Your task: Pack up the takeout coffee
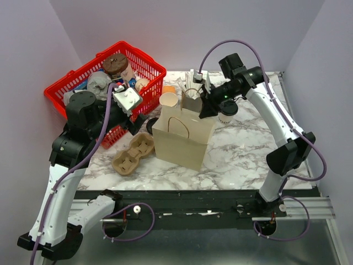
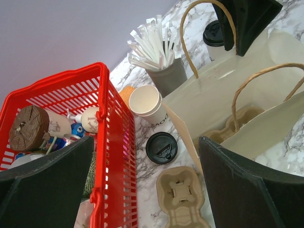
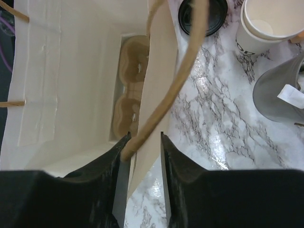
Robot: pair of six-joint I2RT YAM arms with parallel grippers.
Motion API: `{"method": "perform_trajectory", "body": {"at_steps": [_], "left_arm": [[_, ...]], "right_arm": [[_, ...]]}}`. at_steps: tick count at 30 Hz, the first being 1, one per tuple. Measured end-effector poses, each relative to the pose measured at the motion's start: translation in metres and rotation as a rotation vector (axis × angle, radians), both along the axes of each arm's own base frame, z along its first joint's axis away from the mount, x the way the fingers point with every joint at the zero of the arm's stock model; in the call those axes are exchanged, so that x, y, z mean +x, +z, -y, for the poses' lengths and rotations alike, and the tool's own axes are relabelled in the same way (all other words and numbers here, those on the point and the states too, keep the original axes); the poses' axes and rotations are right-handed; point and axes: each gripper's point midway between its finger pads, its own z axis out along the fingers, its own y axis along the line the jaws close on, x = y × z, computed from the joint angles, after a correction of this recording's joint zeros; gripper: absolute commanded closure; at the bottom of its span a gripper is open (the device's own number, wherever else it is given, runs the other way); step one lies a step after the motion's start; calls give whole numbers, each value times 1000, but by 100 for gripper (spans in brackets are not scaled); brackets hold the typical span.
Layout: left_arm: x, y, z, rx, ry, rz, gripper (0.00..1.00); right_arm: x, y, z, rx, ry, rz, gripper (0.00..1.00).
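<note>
The takeout coffee, a cream cup with a black lid, stands on the marble just right of the open paper bag. My right gripper sits at the bag's right rim. In the right wrist view its jaws stand narrow around the bag's wall and brown handle, with a gap left at the right finger. A cup carrier lies inside the bag. My left gripper hovers wide open between basket and bag, holding nothing.
A red basket full of items sits at the back left. A loose carrier and a black lid lie between basket and bag. A cup stack and a grey cup of white sticks stand behind the bag.
</note>
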Motion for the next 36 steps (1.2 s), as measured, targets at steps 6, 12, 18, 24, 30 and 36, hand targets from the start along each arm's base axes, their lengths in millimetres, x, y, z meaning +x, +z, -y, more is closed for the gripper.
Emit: {"method": "perform_trajectory", "body": {"at_steps": [6,12,18,24,30,36], "left_arm": [[3,-6,-3,-14,10,-24,2],[4,-5,-3,-28,8,-26,2],[7,-9,-2,-41,7,-43,2],[13,-15,5,-52,-10,-80,2],[19,-20,9,-57,-22,-107,2],[20,-23,13,-65,-33,-127,2]], "right_arm": [[-1,-5,-5,-6,21,-5,94],[-3,2,-8,-1,29,31,99],[-11,35,1,45,14,190,100],[-67,32,10,65,100,391,100],[-107,-8,7,31,229,501,100],[-109,1,7,32,240,605,100]]}}
